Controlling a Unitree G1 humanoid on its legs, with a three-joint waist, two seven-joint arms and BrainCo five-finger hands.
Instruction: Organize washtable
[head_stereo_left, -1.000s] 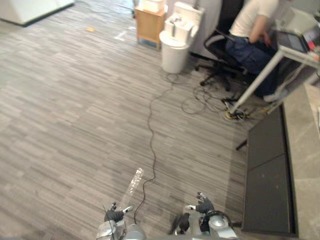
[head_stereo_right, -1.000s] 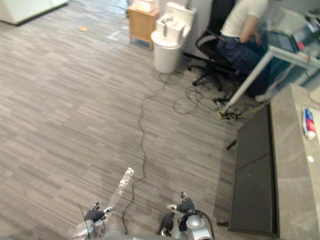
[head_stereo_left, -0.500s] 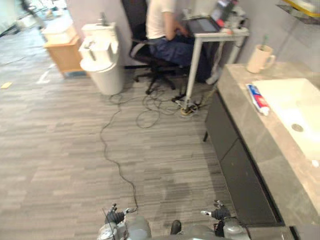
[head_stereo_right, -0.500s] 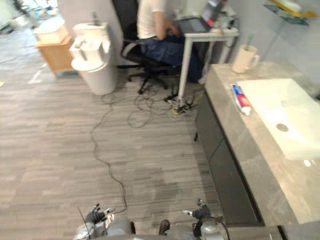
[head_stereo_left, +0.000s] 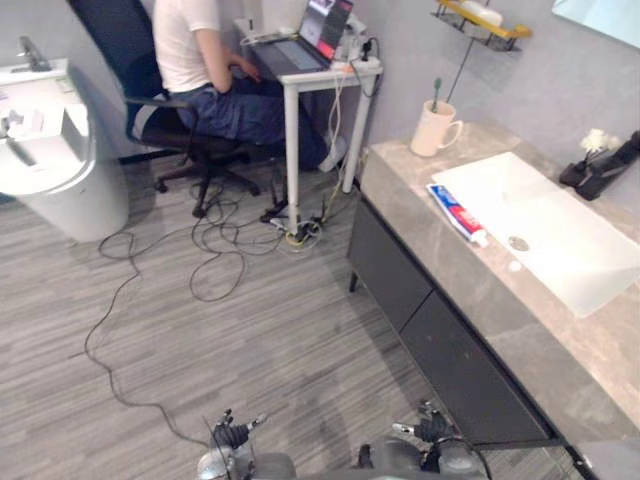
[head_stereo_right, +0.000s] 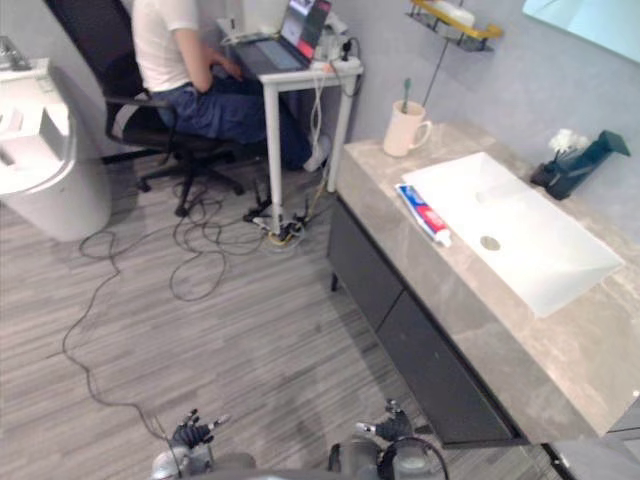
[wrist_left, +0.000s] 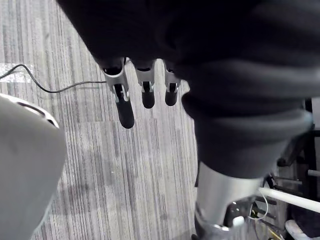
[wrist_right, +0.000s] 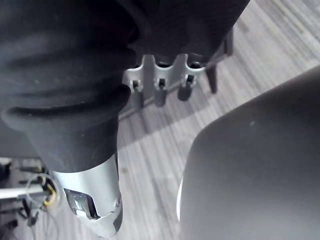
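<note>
While both arms hung low over the grey plank floor (head_stereo_left: 250, 340), the left hand (head_stereo_left: 232, 437) had its fingers (wrist_left: 125, 110) straight and apart, holding nothing. The right hand (head_stereo_left: 430, 431) was the same, fingers (wrist_right: 160, 93) relaxed and empty, close to the dark cabinet fronts (head_stereo_left: 420, 310) under the worktop (head_stereo_left: 405, 205). Both hands were well apart from everything on the worktop.

On the grey stone worktop sat a white sink (head_stereo_left: 545, 235). A toothpaste tube (head_stereo_left: 455, 214) lay flat just beside the sink's near edge, cap toward the robot. A cream mug (head_stereo_left: 434, 130) stood upright at the worktop's far end near the wall, with a toothbrush (head_stereo_left: 436, 92) standing in it. A dark holder (head_stereo_left: 605, 168) with white flowers (head_stereo_left: 597, 140) stood behind the sink against the wall. A small wall shelf (head_stereo_left: 480, 20) hung above the mug.

Past the worktop a person (head_stereo_left: 200, 60) sat on a black office chair (head_stereo_left: 130, 50) at a laptop (head_stereo_left: 315, 30). Cables (head_stereo_left: 215, 240) looped on the floor and a white toilet (head_stereo_left: 50, 150) stood at the left.
</note>
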